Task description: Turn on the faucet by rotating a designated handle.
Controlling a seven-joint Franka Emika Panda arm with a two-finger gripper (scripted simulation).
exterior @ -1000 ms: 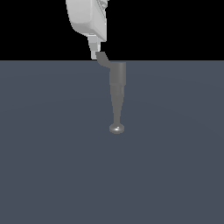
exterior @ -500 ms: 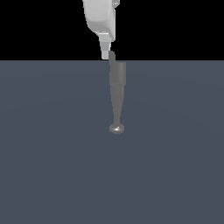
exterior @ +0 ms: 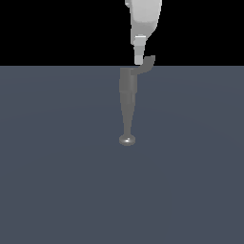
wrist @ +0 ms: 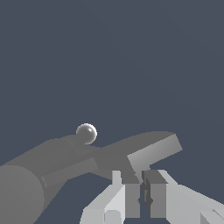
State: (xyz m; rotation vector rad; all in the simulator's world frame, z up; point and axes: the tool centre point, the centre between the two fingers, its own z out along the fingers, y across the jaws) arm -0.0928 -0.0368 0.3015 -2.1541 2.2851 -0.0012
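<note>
A flat slate-grey floor (exterior: 57, 181) meets a black backdrop. The faucet (exterior: 127, 95) stands at the far edge, its spout reaching toward the camera and ending in a shiny rounded tip (wrist: 86, 133). The handle (exterior: 147, 64) sticks out toward the exterior view's right. The gripper (wrist: 143, 192) sits against it, fingers nearly together, clasping nothing.

Faucets: one grey matte metal faucet (exterior: 127, 90) with a cylindrical body.
Spouts: one long tapering spout (exterior: 127, 116), ending in one rounded shiny tip (wrist: 86, 133).
Handles: one thin curved grey lever handle (exterior: 147, 63) with one flattened paddle-like end (wrist: 155, 151).
Robot arms: one white arm (exterior: 144, 16), carrying one claw (wrist: 142, 192).
Claw fingers: two (wrist: 131, 199).
Worktops: one flat dark blue-grey worktop (exterior: 57, 167).
</note>
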